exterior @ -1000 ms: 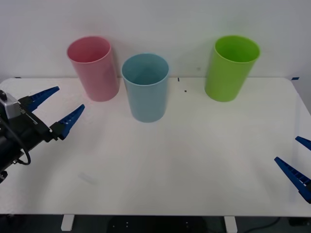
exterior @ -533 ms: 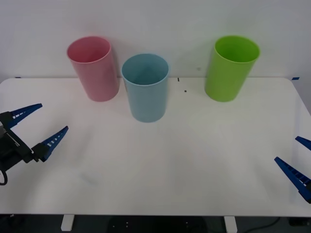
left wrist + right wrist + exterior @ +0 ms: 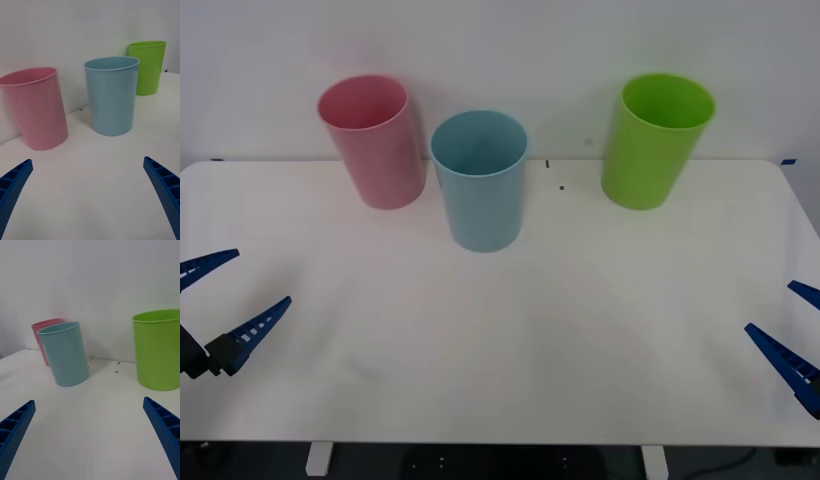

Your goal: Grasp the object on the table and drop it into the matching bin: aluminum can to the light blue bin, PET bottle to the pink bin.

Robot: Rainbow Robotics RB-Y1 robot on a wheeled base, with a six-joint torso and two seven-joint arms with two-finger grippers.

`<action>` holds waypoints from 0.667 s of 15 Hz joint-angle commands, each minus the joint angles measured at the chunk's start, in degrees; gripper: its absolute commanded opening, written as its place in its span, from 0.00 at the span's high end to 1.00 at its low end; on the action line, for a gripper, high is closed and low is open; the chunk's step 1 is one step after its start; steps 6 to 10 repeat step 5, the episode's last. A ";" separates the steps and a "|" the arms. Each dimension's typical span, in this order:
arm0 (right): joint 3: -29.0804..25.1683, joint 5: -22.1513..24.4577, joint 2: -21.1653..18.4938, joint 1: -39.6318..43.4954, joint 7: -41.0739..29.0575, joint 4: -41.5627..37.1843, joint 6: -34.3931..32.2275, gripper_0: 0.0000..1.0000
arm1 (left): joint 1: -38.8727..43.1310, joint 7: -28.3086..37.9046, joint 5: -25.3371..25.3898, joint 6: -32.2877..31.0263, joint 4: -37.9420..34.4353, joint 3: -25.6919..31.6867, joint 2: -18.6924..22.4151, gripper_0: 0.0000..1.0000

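Note:
The light blue bin (image 3: 480, 190) stands upright at the back middle of the white table (image 3: 530, 340), and the pink bin (image 3: 375, 145) stands just to its left. The aluminum can is out of view, and so is any PET bottle. My left gripper (image 3: 263, 275) hovers open and empty over the table's near left edge, well short of the bins. The left wrist view looks between the open fingers of the left gripper (image 3: 87, 159) at the pink bin (image 3: 35, 108) and the light blue bin (image 3: 111, 95). My right gripper (image 3: 768, 306) waits open at the near right edge.
A lime green bin (image 3: 655, 140) stands at the back right, apart from the other two. From the right gripper (image 3: 88, 401), the light blue bin (image 3: 65, 354) and green bin (image 3: 159, 348) stand ahead against a white wall.
My left gripper has drawn back from beside the pink bin toward the near left edge of the table, staying open. The right arm has not moved.

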 commanded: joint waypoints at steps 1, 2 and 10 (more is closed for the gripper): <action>0.00 0.00 0.00 0.00 0.00 0.00 0.00 0.00 | 0.76 -0.05 0.93 0.02 0.09 -0.01 0.13 0.00; 0.00 0.00 0.00 0.00 0.00 0.00 0.00 0.00 | 0.85 -0.05 1.02 0.02 0.00 0.08 0.13 0.00; 0.00 0.00 0.00 0.00 0.00 0.00 0.00 0.00 | 0.85 0.04 1.11 0.02 0.09 -0.01 0.13 0.00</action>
